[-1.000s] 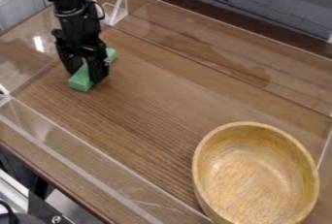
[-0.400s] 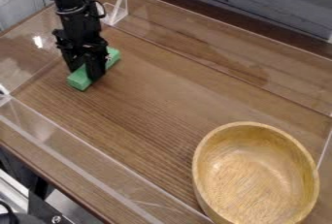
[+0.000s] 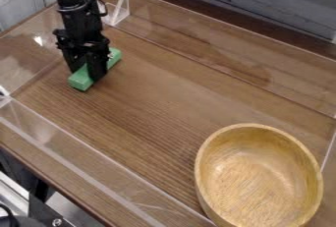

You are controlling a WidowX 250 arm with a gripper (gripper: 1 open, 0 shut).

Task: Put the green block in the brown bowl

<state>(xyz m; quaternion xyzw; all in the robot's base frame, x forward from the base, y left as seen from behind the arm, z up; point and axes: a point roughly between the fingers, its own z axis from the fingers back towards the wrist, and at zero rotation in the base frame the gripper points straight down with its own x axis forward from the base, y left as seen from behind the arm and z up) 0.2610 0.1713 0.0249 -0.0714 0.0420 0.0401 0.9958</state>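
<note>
The green block [image 3: 86, 77] lies flat on the wooden table at the upper left, a small bright green bar. My black gripper [image 3: 88, 69] comes straight down onto it, and its two fingers are pressed against the block's sides, shut on it. The block still rests on the table. The brown bowl [image 3: 258, 175] sits at the lower right, wide and round with a thick tan rim and a pale speckled inside, holding nothing. It is far from the gripper, across the table on the diagonal.
Low clear plastic walls [image 3: 79, 152] ring the wooden table [image 3: 171, 93], running along the front and the back. A clear upright panel [image 3: 121, 7] stands just behind the arm. A grey wall runs along the back.
The fingers stood apart around the green block a second ago; they have since closed on it. The arm, block and bowl have stayed in place.
</note>
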